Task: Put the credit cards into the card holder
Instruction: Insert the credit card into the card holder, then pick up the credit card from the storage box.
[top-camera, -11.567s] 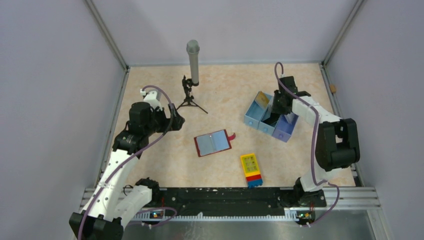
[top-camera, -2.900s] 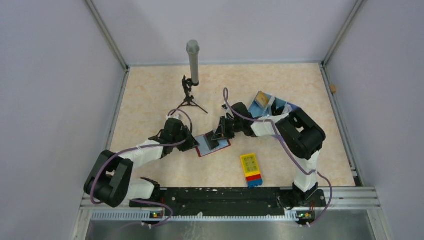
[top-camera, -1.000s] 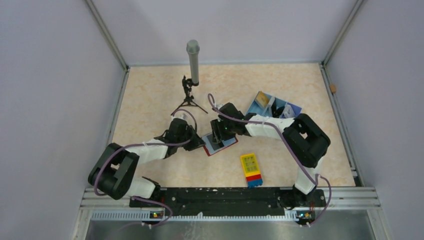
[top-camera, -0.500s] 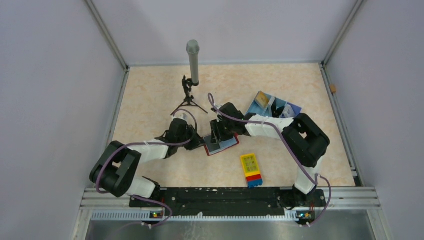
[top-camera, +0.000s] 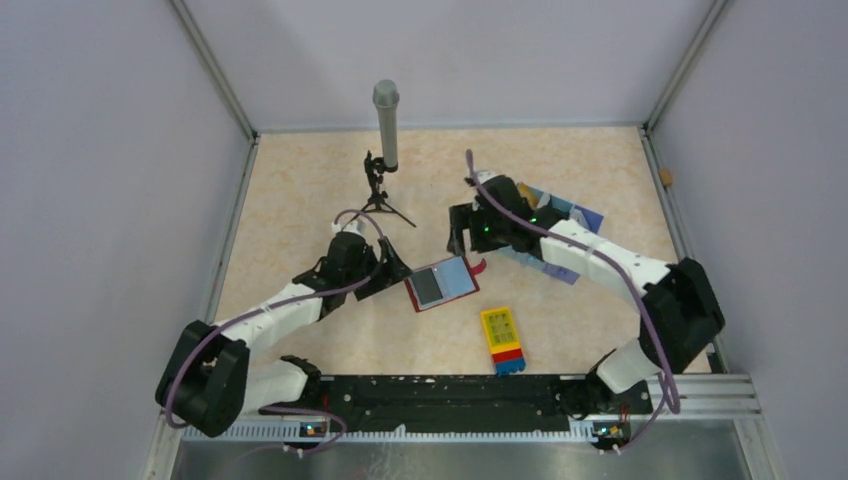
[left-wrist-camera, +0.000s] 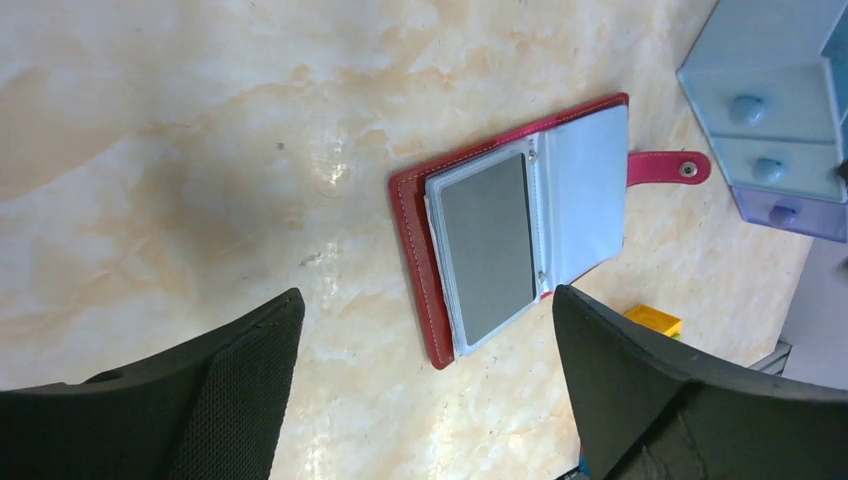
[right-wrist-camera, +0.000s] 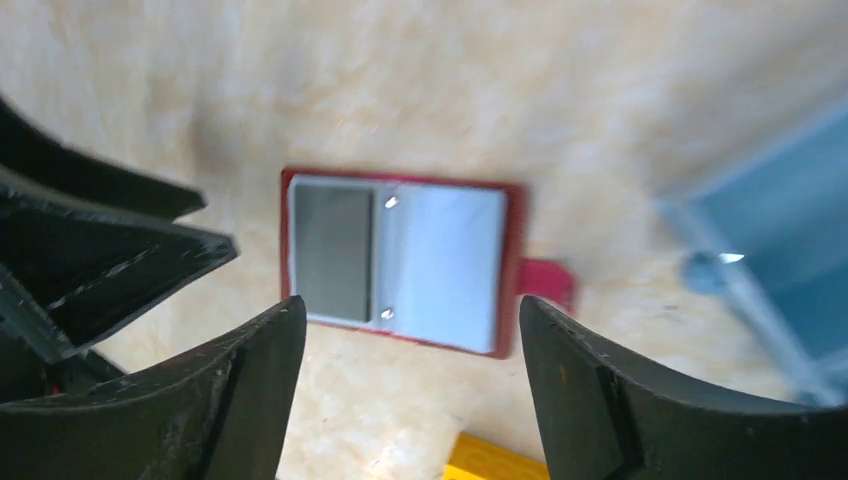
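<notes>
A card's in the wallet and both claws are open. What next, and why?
Probably move the open, empty right gripper to the light-blue plastic tray to fetch another card: the dark-red folding wallet lies open with one dark flat card pocketed and its other pocket looks bare.

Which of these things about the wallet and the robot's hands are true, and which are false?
1. The card holder lies open on the table. True.
2. A dark card sits in one of its pockets. True.
3. The right hand is holding a card. False: it is open and empty, up above the card holder.
4. The left hand is squeezing the card holder. False: it is open and not touching it.
5. The yellow, red and blue block lies on top of the card holder. False: it lies on the table beside it, nearer the arms' bases.
</notes>
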